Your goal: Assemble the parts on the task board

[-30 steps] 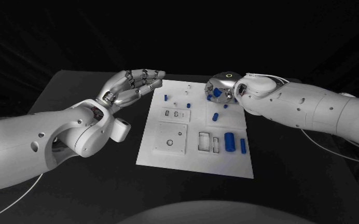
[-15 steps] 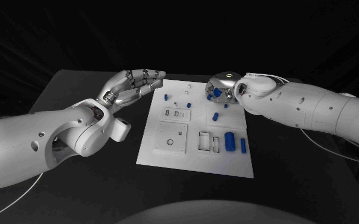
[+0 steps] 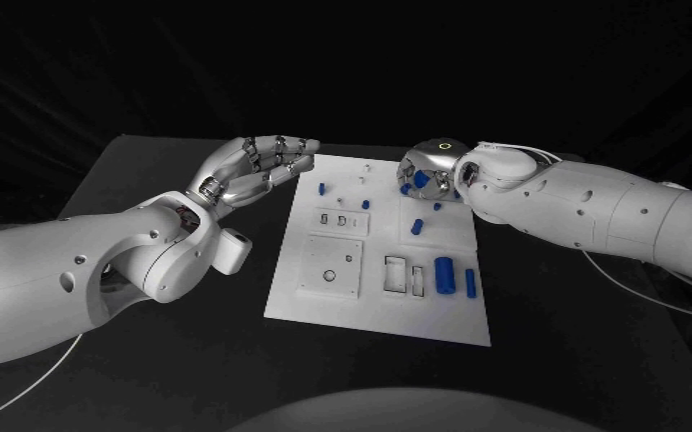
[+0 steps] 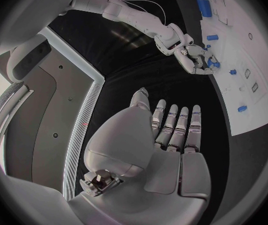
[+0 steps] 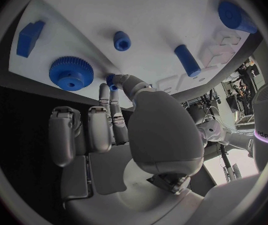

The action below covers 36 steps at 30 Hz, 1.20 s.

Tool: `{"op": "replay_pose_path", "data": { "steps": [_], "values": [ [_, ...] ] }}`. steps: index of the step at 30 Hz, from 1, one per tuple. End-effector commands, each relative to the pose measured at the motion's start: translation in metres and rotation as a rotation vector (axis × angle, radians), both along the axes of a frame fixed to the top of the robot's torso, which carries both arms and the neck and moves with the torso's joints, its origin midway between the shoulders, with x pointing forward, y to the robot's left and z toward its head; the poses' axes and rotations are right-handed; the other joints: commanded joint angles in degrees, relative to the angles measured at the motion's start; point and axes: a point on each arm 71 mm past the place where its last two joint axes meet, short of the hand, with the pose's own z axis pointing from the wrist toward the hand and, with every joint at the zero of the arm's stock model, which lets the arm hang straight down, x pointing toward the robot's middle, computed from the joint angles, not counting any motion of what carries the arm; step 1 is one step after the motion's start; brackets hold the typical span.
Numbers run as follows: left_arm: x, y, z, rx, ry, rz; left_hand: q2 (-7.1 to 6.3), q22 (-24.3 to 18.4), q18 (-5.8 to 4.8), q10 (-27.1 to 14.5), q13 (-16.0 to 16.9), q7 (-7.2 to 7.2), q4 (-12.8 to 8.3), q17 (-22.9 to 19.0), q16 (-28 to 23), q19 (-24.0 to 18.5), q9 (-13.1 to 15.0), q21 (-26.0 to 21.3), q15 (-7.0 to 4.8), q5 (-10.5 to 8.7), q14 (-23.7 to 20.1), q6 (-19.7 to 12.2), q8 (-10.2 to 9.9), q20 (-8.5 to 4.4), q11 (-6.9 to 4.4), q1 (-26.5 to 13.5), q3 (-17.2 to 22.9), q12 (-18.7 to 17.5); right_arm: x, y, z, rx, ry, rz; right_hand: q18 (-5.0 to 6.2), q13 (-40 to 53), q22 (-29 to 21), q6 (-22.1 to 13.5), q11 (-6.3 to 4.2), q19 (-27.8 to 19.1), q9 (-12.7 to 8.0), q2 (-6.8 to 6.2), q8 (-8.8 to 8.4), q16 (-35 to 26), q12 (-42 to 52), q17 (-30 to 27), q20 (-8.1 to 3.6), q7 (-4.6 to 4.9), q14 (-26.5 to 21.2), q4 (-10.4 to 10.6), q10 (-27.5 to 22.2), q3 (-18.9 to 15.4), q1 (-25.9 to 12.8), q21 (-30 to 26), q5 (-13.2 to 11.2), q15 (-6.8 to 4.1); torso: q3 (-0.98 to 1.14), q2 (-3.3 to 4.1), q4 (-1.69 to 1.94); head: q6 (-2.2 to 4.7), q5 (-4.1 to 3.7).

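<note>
Head view has the white task board (image 3: 378, 292) lying mid-table, small blue parts (image 3: 443, 272) scattered across it. Right hand (image 3: 427, 174) hovers at the board's far edge, pinching a small blue peg (image 5: 111, 80) beside a toothed blue gear (image 5: 71, 73). Left hand (image 3: 257, 170) hangs off the board's left edge, fingers loosely apart, holding nothing.

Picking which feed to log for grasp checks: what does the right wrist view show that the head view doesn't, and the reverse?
Right wrist view alone: a toothed blue gear beside the right hand, and a small blue part pinched at its fingertips.

Head view alone: the whole task board and the left hand hovering, holding nothing, at the board's left edge.

Both: the right hand at the board's far end, among loose blue pegs, plus the white recessed blocks and the big blue cylinder.
</note>
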Motion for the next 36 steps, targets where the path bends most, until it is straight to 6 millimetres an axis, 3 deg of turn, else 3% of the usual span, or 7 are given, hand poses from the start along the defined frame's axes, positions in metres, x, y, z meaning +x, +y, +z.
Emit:
{"op": "replay_pose_path", "data": {
  "steps": [1, 9, 10, 15, 23, 36],
  "values": [
    [-0.001, -0.002, 0.001, -0.002, -0.001, -0.016, 0.16, 0.03, -0.20, -0.24, -0.06, 0.87, -0.01, 0.10, 0.33, 0.45, -0.02, 0.24, -0.09, 0.40, 0.42, 0.29, 0.20, -0.03, 0.23, 0.59, 0.28, 0.13, 0.003, 0.004, 0.012, 0.028, -0.027, 0.003, 0.34, -0.04, 7.18, 0.51, -0.07, 0.45, 2.41, 0.44, 0.36, -0.02, -0.28, 0.11, 0.07, -0.04, 0.35, 0.07, 0.66, -0.58, -0.32, 0.26, 0.21, 0.03, -0.04, 0.01, 0.12, -0.03, 0.09],
    [-0.002, -0.002, 0.002, 0.000, 0.000, -0.011, 0.14, 0.03, -0.18, -0.22, -0.06, 0.89, 0.03, 0.10, 0.39, 0.53, -0.01, 0.27, -0.07, 0.42, 0.46, 0.36, 0.24, -0.03, 0.24, 0.62, 0.28, 0.18, 0.013, 0.016, 0.031, 0.047, -0.046, 0.003, 0.30, -0.06, 7.33, 0.51, -0.05, 0.59, 2.52, 0.45, 0.35, 0.09, -0.34, 0.39, 0.06, -0.08, 0.48, 0.13, 0.82, -0.67, -0.46, 0.35, 0.22, 0.04, -0.04, 0.17, 0.33, 0.03, 0.34],
    [-0.002, -0.001, 0.002, 0.000, -0.001, -0.010, 0.12, 0.03, -0.18, -0.20, -0.06, 0.90, 0.04, 0.11, 0.42, 0.56, -0.01, 0.28, -0.07, 0.43, 0.50, 0.38, 0.25, -0.03, 0.24, 0.63, 0.28, 0.21, 0.015, 0.019, 0.033, 0.049, -0.042, 0.003, 0.30, -0.09, 7.32, 0.30, -0.04, 0.57, 2.53, 0.46, 0.22, 0.07, -0.43, 0.32, 0.06, -0.07, 0.47, 0.13, 0.85, -0.68, -0.49, 0.33, 0.26, 0.06, -0.04, 0.32, 0.54, 0.09, 0.33],
    [-0.003, -0.001, 0.004, 0.000, -0.005, -0.007, 0.11, 0.04, -0.17, -0.19, -0.06, 0.91, 0.06, 0.11, 0.46, 0.58, 0.00, 0.30, -0.07, 0.44, 0.53, 0.41, 0.27, -0.03, 0.23, 0.64, 0.29, 0.23, 0.021, 0.026, 0.039, 0.052, -0.038, 0.000, 0.32, -0.14, 7.28, 0.01, -0.01, 0.52, 2.52, 0.51, 0.01, 0.02, -0.59, 0.20, 0.07, -0.04, 0.43, 0.15, 0.86, -0.66, -0.54, 0.28, 0.32, 0.08, -0.10, 0.62, 0.90, 0.07, 0.12],
    [-0.002, 0.000, 0.005, 0.000, -0.012, -0.003, 0.07, 0.02, -0.16, -0.16, -0.06, 0.93, 0.08, 0.10, 0.40, 0.53, 0.00, 0.27, -0.08, 0.47, 0.47, 0.47, 0.30, -0.03, 0.23, 0.67, 0.29, 0.29, 0.032, 0.033, 0.042, 0.046, -0.018, -0.026, 0.37, -0.24, 7.14, -0.45, 0.10, 0.36, 2.47, 0.60, -0.37, -0.11, -0.92, -0.04, 0.11, 0.06, 0.32, 0.17, 0.84, -0.60, -0.62, 0.14, 0.44, 0.17, -0.59, 1.17, 1.48, 0.29, -1.09],
    [-0.002, -0.001, 0.007, -0.002, -0.016, -0.003, 0.05, -0.01, -0.16, -0.17, -0.06, 0.94, 0.08, 0.08, 0.31, 0.45, 0.00, 0.22, -0.08, 0.49, 0.37, 0.47, 0.30, -0.02, 0.23, 0.69, 0.29, 0.30, 0.045, 0.041, 0.043, 0.043, -0.014, -0.057, 0.42, -0.34, 6.95, -1.02, 0.35, 0.10, 2.37, 0.77, -0.94, -0.40, -1.40, -0.60, 0.31, 0.29, 0.00, 0.17, 0.73, -0.49, -0.71, -0.08, 0.47, 0.47, -0.73, 1.69, 1.93, 0.49, -1.54]
  ]
}}
